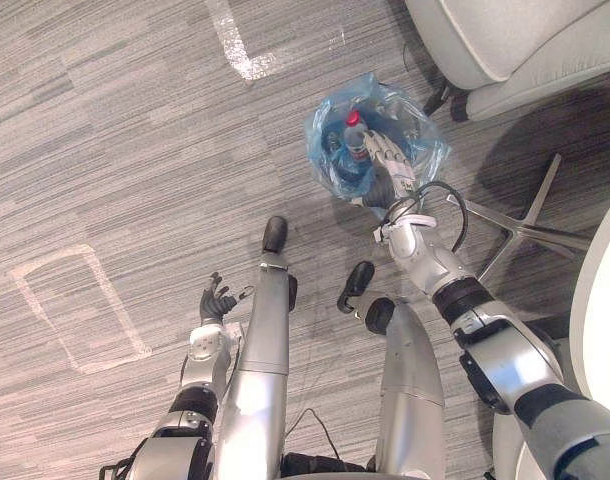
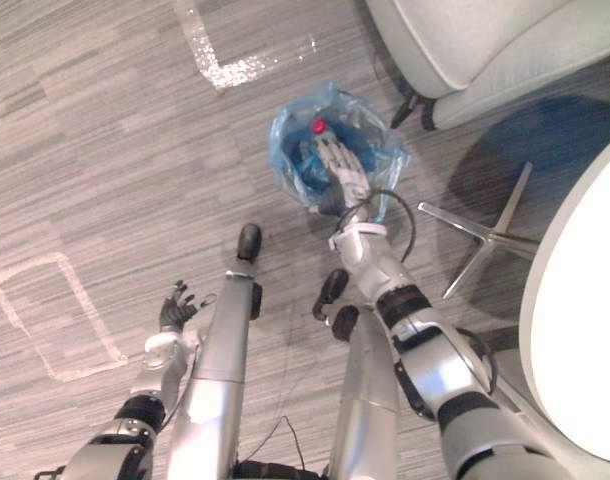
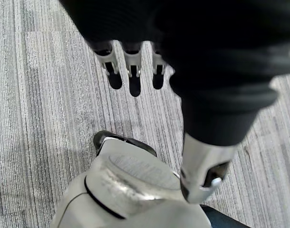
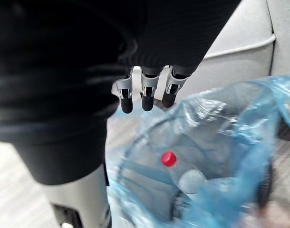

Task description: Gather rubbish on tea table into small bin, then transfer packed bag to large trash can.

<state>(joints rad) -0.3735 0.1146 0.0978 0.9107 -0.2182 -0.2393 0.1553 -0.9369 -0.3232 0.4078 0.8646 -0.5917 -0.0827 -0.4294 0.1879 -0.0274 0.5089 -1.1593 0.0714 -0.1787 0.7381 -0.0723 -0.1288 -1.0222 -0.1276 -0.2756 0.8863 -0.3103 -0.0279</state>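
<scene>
At the far left, a rectangular outline of pale tape (image 1: 77, 310) lies on the grey striped carpet (image 1: 115, 150), and a second, L-shaped tape mark (image 1: 235, 45) sits farther off. Just right of the outline the left hand (image 1: 216, 299) hangs low over the carpet, its fingers (image 3: 134, 76) loosely spread and almost straight, with nothing in them. Toward the middle stands the blue bag (image 1: 328, 140), mouth open and upward, on the floor; in the right wrist view a dark round rim shows through the plastic, but I cannot tell for sure that it is the small bin. Inside the bag lies a clear bottle (image 4: 185, 176) with a red cap (image 1: 353, 118), among other rubbish too blurred to name. The right hand (image 1: 390, 162) reaches out over the bag's opening, its fingers (image 4: 145, 97) straight and side by side, gripping nothing. Right of the bag a metal star-shaped chair base (image 1: 530, 226) rests on the carpet, a pale grey armchair (image 1: 505, 40) stands beyond it, and the curved edge of a white table (image 2: 585, 320) shows at the far right.
</scene>
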